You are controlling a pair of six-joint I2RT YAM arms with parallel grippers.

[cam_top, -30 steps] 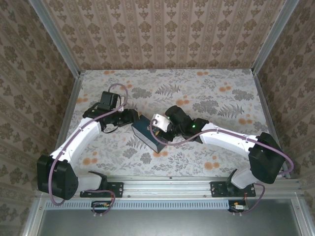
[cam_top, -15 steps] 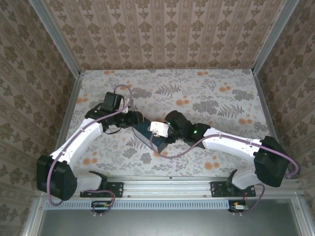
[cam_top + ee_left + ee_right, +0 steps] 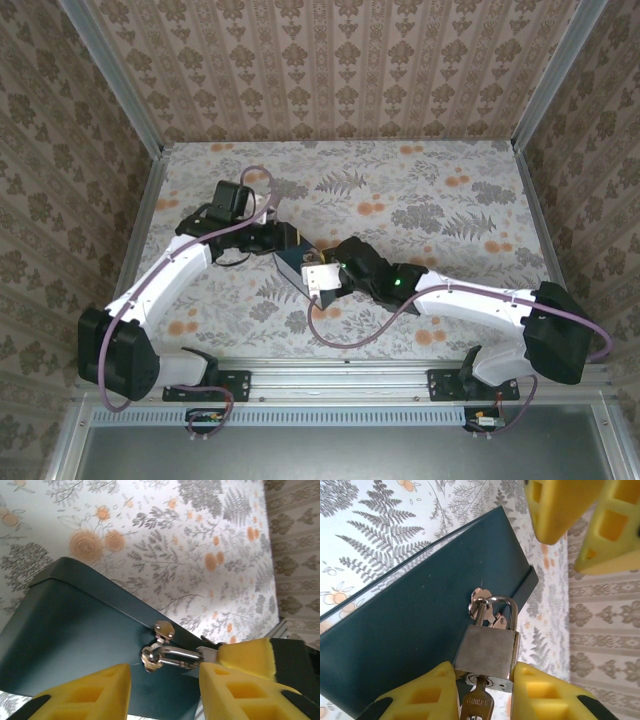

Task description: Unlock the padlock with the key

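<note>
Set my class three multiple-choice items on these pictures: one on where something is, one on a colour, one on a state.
1. Where is the key?
A. on the floral tabletop
B. in the bottom of the padlock
C. hooked on a cable

2. What colour are the finger pads?
A. red
B. green
C. yellow

3. How is the padlock's shackle?
A. closed, passed through the clasp of the tin
B. swung open, free of the clasp
C. taken off altogether

Answers:
1 B: the right wrist view shows the key's head sticking out under the padlock's body.
2 C: both wrist views show yellow pads.
3 A: the loop runs through the clasp and its visible leg sits in the body.
</note>
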